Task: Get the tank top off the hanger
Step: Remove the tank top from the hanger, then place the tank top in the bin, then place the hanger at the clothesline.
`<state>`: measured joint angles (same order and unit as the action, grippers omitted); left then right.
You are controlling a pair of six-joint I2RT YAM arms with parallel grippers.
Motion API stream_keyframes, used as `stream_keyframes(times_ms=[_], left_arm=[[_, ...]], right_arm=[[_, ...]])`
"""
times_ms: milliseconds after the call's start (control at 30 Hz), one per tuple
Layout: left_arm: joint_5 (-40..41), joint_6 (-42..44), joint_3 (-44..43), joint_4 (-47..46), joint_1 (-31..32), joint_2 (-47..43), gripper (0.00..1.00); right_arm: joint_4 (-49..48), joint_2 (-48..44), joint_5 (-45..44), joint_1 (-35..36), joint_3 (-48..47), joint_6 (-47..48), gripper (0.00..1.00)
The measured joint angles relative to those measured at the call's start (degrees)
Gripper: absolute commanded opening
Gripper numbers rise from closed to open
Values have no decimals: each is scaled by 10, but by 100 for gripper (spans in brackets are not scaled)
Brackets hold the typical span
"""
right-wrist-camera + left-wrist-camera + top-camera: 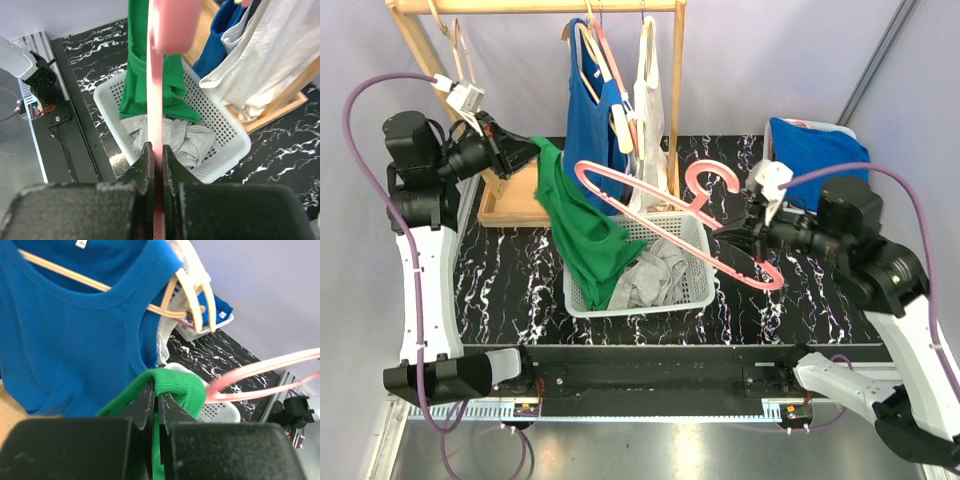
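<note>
Both grippers are clamped. My left gripper [155, 397] pinches a strap of the green tank top [582, 230] at ten o'clock from the white basket [690, 296]. My right gripper [155, 152], at three o'clock, grips the pink hanger [156, 100]. The top's hem drapes into the basket, and the hanger's tip is outside the fabric.

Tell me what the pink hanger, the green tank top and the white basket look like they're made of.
Pink hanger: probably plastic, smooth and slightly glossy, one even colour throughout.
Green tank top: soft knit fabric, possibly cotton jersey, matte; it drapes and bunches in folds.
White basket: likely moulded plastic, judging by the regular rows of holes in its walls and the rounded rim.
</note>
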<state>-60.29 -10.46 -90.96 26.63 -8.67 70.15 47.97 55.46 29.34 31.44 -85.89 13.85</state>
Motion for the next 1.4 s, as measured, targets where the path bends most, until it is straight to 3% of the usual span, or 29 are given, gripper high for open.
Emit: stream_keyframes(times_ms=[167, 400, 533, 633, 667, 700, 967, 1233, 1300, 1400], left_arm=[[43, 10, 44, 11, 24, -8, 0], [204, 74, 143, 69, 217, -57, 0], [250, 84, 155, 87, 259, -58, 2], [283, 109, 140, 111, 291, -53, 62], [289, 117, 130, 119, 310, -49, 96], [293, 125, 117, 125, 330, -42, 99], [368, 200, 80, 151, 460, 2, 99], [611, 306, 97, 131, 645, 38, 99], [612, 317, 96, 134, 650, 50, 99], [548, 288, 93, 124, 546, 47, 90]], right_arm=[[2, -41, -7, 0, -3, 0, 0], [5, -31, -32, 0, -60, -4, 0], [-8, -8, -76, 0, -84, -12, 0], [-26, 8, -116, 0, -88, -22, 0], [-33, 12, -127, 0, -89, -26, 0], [-39, 17, -137, 0, -89, -31, 0], [-75, 36, -171, 0, -90, -61, 0], [-98, 48, -205, 0, -116, -71, 0], [-102, 52, -212, 0, -122, -72, 0], [-106, 60, -214, 0, -125, -73, 0]])
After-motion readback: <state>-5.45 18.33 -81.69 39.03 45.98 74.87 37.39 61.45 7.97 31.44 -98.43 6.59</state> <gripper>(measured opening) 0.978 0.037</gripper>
